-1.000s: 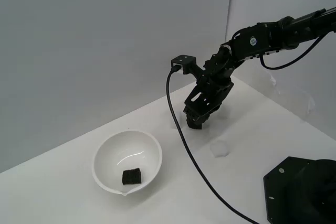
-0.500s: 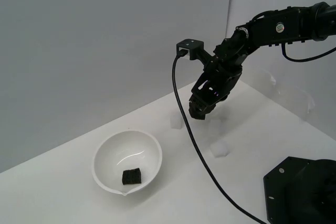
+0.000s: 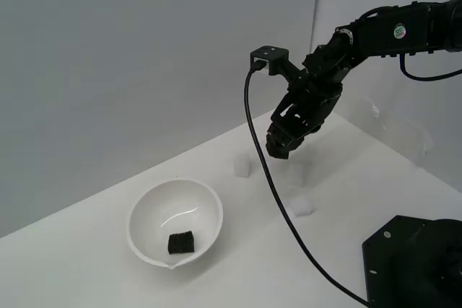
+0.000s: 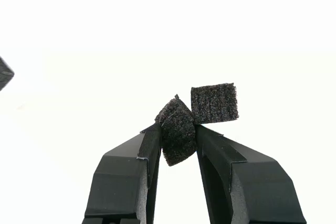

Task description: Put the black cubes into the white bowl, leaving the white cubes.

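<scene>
Black cube (image 4: 177, 137) pinched between fingers (image 4: 131, 174), off the table (image 3: 86, 265).

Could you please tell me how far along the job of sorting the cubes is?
Done: one black cube lies in the white bowl. In hand: the gripper is shut on a second black cube, above the table, not yet over the bowl. Left: a third black cube, seen in the wrist view.
</scene>
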{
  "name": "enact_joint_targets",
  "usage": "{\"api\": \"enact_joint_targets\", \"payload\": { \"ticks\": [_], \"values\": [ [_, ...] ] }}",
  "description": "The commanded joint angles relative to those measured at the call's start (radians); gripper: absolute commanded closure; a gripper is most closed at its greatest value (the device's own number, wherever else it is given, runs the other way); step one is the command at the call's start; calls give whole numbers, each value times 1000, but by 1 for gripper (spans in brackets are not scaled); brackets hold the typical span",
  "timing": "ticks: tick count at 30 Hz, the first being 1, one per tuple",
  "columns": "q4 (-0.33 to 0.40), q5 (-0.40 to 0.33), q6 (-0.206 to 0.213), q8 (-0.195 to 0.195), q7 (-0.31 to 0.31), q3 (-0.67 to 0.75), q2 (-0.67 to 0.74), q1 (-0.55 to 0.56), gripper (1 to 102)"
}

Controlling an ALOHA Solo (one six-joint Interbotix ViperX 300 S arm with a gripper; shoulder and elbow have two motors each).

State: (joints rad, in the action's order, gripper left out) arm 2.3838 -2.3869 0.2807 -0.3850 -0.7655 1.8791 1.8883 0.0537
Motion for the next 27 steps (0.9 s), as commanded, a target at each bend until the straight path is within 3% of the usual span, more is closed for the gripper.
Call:
{"api": "enact_joint_targets", "payload": {
  "ticks": [1,11,18,27],
  "values": [
    [-11,18,17,-2,-26,52,44,15,100],
    [-69,77,25,40,-69,144,137,120,100],
    [-107,115,41,106,-80,140,132,258,100],
    [-161,169,41,160,-78,114,107,380,100]
  ]
}}
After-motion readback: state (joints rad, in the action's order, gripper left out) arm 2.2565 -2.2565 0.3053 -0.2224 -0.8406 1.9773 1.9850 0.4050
